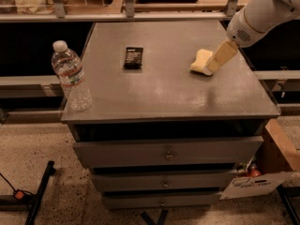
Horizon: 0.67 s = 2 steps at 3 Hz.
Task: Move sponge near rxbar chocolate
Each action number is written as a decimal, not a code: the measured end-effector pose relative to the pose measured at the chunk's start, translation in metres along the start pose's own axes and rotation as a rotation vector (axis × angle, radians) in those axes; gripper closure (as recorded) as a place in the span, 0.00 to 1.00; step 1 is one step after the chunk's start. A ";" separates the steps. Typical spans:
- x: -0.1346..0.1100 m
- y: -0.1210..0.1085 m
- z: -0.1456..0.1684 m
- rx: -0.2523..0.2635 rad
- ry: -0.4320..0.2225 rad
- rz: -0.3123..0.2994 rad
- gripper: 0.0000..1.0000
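Observation:
The pale yellow sponge (200, 61) lies on the right part of the grey cabinet top (164, 83). The rxbar chocolate (133, 57), a small dark bar, lies flat left of it, toward the middle of the top. My gripper (218, 60) comes in from the upper right on a white arm. Its pale yellow fingers (223, 54) point down-left and overlap the sponge's right edge. I cannot tell whether they touch the sponge.
A clear water bottle (71, 76) stands upright at the front left corner of the top. The cabinet has three drawers (166, 153) below. A cardboard box (281, 153) sits on the floor at the right. A shelf rail (126, 15) runs behind.

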<state>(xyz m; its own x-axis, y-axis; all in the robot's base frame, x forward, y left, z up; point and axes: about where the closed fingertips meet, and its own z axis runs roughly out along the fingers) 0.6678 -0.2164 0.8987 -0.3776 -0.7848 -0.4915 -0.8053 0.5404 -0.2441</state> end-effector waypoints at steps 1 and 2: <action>0.005 -0.019 0.030 0.007 -0.041 0.089 0.00; 0.004 -0.030 0.052 0.013 -0.078 0.139 0.00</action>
<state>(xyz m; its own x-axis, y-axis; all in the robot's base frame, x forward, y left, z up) 0.7143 -0.2202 0.8604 -0.4481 -0.6762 -0.5848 -0.7414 0.6466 -0.1795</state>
